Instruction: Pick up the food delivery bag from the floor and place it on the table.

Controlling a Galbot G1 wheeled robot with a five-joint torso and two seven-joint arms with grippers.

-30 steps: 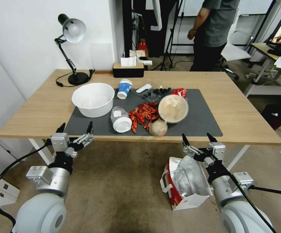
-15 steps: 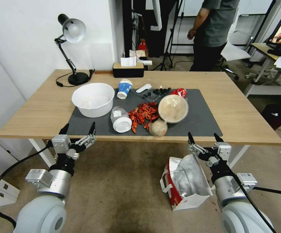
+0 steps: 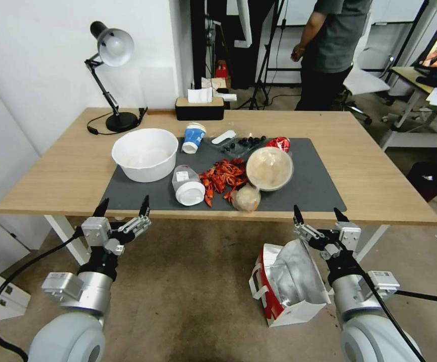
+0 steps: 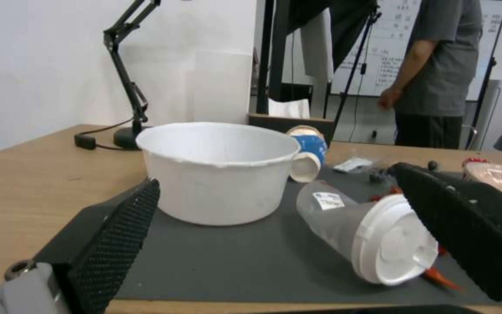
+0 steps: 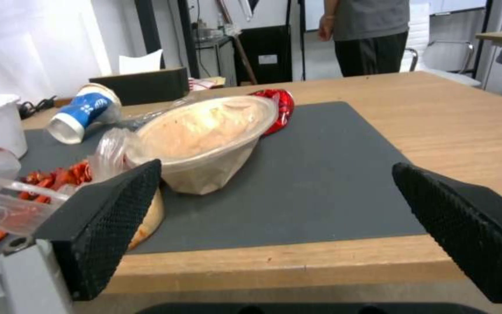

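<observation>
The food delivery bag [image 3: 286, 284], white with red sides and a silver foil lining, stands open on the floor in front of the table's right half. The light-wood table [image 3: 379, 186] carries a dark grey mat [image 3: 314, 191]. My right gripper [image 3: 319, 213] is open, held in the air just before the table's front edge and above the bag's far right corner, apart from it. My left gripper [image 3: 122, 205] is open too, held in front of the table's left front edge with nothing between its fingers. In the wrist views both sets of black pads [image 4: 117, 231] [image 5: 106, 218] stand wide apart.
On the mat lie a white bowl [image 3: 144, 153], a tipped lidded cup [image 3: 188, 186], a blue cup [image 3: 193, 137], red crayfish [image 3: 223, 176], a covered food bowl [image 3: 269, 168] and a knotted clear bag [image 3: 246, 198]. A desk lamp [image 3: 111, 75] and tissue box [image 3: 199, 106] stand behind. A person stands beyond the table.
The left gripper has sunk a little and drawn nearer to me, both still open. The right one has shifted slightly to the right. The bag has stayed in place.
</observation>
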